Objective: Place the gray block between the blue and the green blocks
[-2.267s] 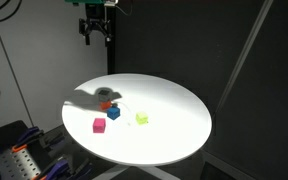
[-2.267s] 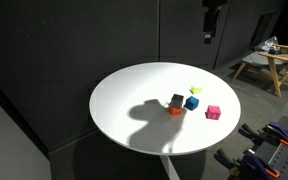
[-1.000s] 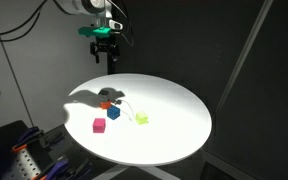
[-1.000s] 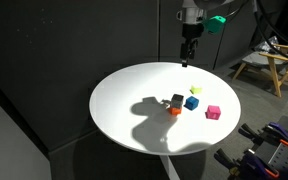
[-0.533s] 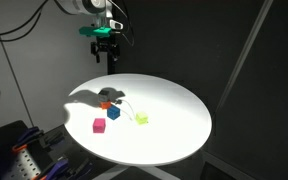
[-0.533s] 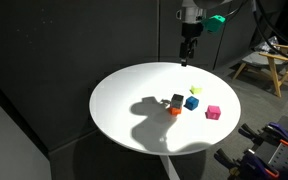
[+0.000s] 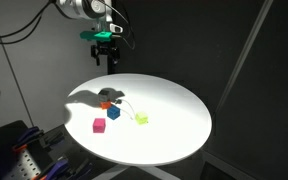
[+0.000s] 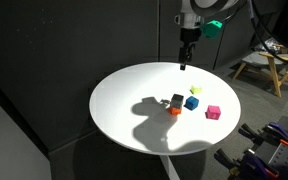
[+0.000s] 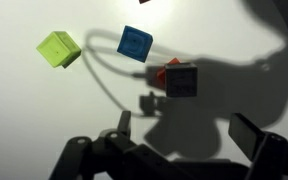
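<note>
The gray block [image 9: 181, 82] rests against or partly on an orange block [image 9: 158, 75] in the shadow of my arm. The blue block [image 9: 135, 42] lies just beside it and the green block [image 9: 58, 48] further off. In both exterior views the gray [image 7: 106, 96] [image 8: 177, 99], blue [image 7: 114, 113] [image 8: 191, 102] and green [image 7: 141, 118] [image 8: 195, 90] blocks sit near the middle of the round white table [image 7: 174, 105] [image 8: 124, 100]. My gripper [image 7: 106, 56] [image 8: 184, 62] [image 9: 184, 130] is open and empty, high above the table's far edge.
A pink block [image 7: 100, 125] [image 8: 213, 112] lies near the blue one, towards the table's edge. Black curtains surround the table. A wooden armchair [image 8: 269, 62] and a cart with tools [image 7: 14, 150] stand off the table.
My gripper has come down from the top of the picture to just above the table's far edge. In the last half second it moved a little. The blocks have not moved.
</note>
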`<state>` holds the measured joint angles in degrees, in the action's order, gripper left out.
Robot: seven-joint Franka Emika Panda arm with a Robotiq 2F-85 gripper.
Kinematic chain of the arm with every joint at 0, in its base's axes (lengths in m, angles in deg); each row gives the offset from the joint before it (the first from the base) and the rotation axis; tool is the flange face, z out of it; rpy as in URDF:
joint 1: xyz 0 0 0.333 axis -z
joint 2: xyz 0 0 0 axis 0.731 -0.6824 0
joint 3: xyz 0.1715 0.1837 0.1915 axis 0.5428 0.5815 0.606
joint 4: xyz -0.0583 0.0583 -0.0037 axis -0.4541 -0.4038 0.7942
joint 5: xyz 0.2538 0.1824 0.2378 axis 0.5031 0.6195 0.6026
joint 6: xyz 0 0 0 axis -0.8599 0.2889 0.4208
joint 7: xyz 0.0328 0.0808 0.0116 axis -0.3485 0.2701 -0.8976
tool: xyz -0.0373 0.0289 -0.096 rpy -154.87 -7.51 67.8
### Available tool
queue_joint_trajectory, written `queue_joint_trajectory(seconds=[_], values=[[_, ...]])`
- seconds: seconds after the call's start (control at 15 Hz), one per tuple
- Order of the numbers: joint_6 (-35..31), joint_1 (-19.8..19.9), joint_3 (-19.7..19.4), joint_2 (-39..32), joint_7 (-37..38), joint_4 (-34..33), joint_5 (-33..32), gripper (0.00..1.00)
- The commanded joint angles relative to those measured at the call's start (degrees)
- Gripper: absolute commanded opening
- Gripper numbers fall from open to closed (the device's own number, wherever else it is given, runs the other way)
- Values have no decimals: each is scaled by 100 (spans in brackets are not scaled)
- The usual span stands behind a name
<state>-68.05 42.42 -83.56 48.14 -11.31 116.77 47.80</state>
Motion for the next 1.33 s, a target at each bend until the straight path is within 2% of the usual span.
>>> queue_joint_trajectory(seconds=[0.0,0.73,1.27], values=[[-383,60,56,-148,-408,103,137,100],[-799,114,174,-892,-916,55,359,100],[-1043,121,167,-1297,-602,63,294,100]])
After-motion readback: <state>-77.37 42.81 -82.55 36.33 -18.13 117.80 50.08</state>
